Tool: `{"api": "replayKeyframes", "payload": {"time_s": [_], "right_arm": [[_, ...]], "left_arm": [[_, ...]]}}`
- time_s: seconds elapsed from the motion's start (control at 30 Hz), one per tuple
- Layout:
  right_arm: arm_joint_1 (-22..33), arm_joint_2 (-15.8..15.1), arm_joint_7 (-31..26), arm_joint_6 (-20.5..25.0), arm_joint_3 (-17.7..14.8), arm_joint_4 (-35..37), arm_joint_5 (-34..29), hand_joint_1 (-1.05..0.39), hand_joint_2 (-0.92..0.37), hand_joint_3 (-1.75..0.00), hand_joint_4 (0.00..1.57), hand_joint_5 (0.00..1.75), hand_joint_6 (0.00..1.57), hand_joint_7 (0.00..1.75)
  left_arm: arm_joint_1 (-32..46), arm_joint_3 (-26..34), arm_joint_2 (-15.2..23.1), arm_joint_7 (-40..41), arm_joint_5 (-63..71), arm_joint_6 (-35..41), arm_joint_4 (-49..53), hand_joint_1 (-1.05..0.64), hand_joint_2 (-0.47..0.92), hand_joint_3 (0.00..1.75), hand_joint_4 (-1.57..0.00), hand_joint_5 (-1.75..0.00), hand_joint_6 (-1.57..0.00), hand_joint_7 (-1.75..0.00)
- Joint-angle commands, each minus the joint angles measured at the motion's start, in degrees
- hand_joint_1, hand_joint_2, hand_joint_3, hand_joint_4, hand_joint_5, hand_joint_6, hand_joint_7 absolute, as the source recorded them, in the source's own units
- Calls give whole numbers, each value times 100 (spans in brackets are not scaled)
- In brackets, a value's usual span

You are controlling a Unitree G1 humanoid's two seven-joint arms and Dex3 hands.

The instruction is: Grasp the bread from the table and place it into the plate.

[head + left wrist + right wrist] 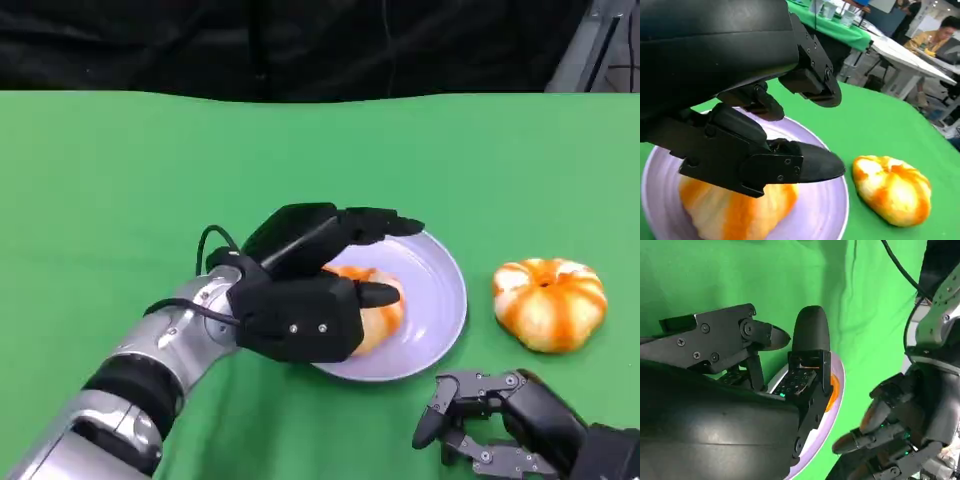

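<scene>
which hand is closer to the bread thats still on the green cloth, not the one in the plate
Right. The right hand rests on the cloth just in front of the loose bread, apart from it. The left hand is farther off, over the plate and the bread in it.

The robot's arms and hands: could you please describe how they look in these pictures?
The left arm is a silver forearm with a black band and thin black cables looping near the wrist. The left hand is matt black, with a boxy palm shell, visible screws and rounded fingertips. The right hand is likewise black, with jointed fingers.
</scene>
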Motion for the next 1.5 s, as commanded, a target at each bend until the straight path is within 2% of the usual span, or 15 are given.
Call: {"api": "replayKeyframes", "payload": {"time_s": [0.03,0.6,0.73,0.87,1.23,1.5], "right_arm": [[-32,-96,-41,-85,-4,-28,-41,-3,-87,-52,71,150,78,115],[-39,-78,4,-59,-2,-20,24,-3,-88,-51,71,150,78,115],[-43,-32,57,22,-30,123,126,-3,-89,-50,71,150,79,116],[-46,-40,66,40,-34,127,122,-3,-90,-49,71,150,79,116],[-54,-55,81,19,-35,149,99,-4,-92,-46,71,148,79,115],[-65,-67,97,-79,-42,233,108,-2,-92,-48,72,149,79,114]], "left_arm": [[-11,67,105,-99,-109,61,-101,-85,92,61,-62,-1,-52,0],[23,52,149,-265,-179,135,-263,-88,92,65,-58,0,-50,0],[226,204,555,-923,-494,22,-1295,-98,92,76,-43,0,-35,0],[424,262,645,-1090,-570,233,-1728,-99,92,78,-41,0,-33,0],[821,437,764,-992,-697,260,-2292,-95,92,75,-44,-1,-34,-1],[1400,880,573,-410,-993,-58,-2595,-85,92,59,-58,-4,-45,-2]]}}
